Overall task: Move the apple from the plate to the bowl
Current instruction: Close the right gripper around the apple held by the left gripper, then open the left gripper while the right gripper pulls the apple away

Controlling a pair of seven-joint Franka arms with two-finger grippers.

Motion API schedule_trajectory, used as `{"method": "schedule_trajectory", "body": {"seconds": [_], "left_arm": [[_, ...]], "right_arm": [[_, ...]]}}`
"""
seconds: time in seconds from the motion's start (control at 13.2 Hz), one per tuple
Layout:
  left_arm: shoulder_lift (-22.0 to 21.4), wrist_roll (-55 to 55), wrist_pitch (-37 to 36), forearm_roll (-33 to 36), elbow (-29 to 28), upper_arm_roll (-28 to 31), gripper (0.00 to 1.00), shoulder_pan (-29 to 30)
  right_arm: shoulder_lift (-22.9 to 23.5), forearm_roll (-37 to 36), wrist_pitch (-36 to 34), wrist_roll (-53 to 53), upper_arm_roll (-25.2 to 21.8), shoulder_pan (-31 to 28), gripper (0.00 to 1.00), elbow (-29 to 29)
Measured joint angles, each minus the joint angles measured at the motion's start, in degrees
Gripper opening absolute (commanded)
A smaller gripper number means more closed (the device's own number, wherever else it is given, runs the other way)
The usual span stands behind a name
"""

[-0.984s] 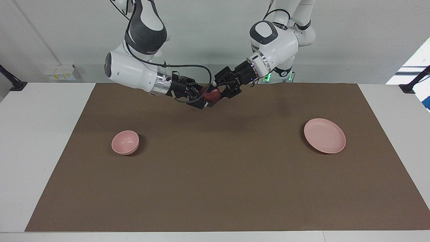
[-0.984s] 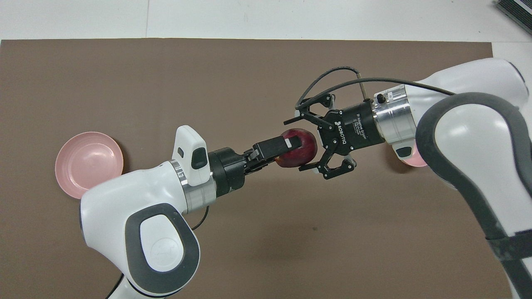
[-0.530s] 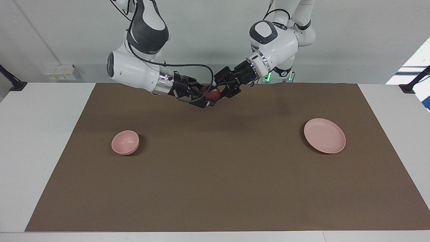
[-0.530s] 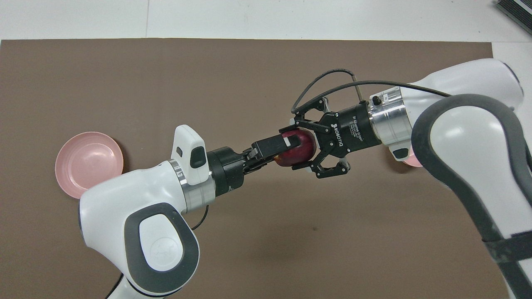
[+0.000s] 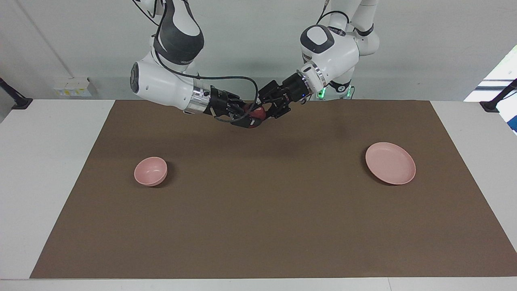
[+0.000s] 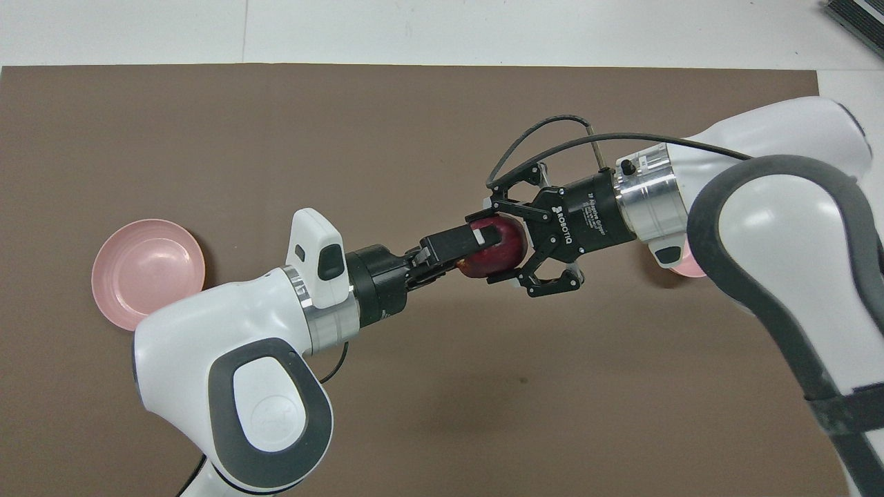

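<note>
The dark red apple [image 6: 503,250] [image 5: 256,114] hangs in the air over the mat's middle, on the robots' side of it. Both grippers hold it. My left gripper [image 6: 486,251] [image 5: 263,112] is shut on the apple from the plate's side. My right gripper [image 6: 490,247] [image 5: 249,118] is shut on it from the bowl's side, one fingertip [image 6: 481,216] on each flank. The flat pink plate [image 5: 390,163] [image 6: 141,266] lies bare toward the left arm's end. The small pink bowl [image 5: 150,171] stands toward the right arm's end; in the overhead view only a sliver of the bowl [image 6: 693,268] shows under the right arm.
A brown mat [image 5: 258,210] covers most of the white table [image 5: 44,161]. A black cable [image 6: 552,134] loops over the right gripper's wrist. Black clamps [image 5: 16,101] sit at the table's corners near the robots.
My right gripper has slid in over the apple and closed on it, from wide open a second ago. The left gripper has kept its grip and barely moved.
</note>
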Motion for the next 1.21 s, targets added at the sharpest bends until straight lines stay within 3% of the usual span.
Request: {"method": "schedule_trajectory", "body": {"seconds": [0.45, 1.21], "left_arm": [[0.03, 0.02, 0.00, 2.53, 0.44, 0.20, 1.00, 0.03], [0.24, -0.02, -1.79, 16.36, -1.64, 5.19, 1.00, 0.03]], "right_arm": [[-0.04, -1.68, -0.01, -0.82, -0.90, -0.85, 0.00, 0.11], [-0.45, -33.02, -0.13, -26.53, -1.14, -6.67, 0.00, -0.03]]}}
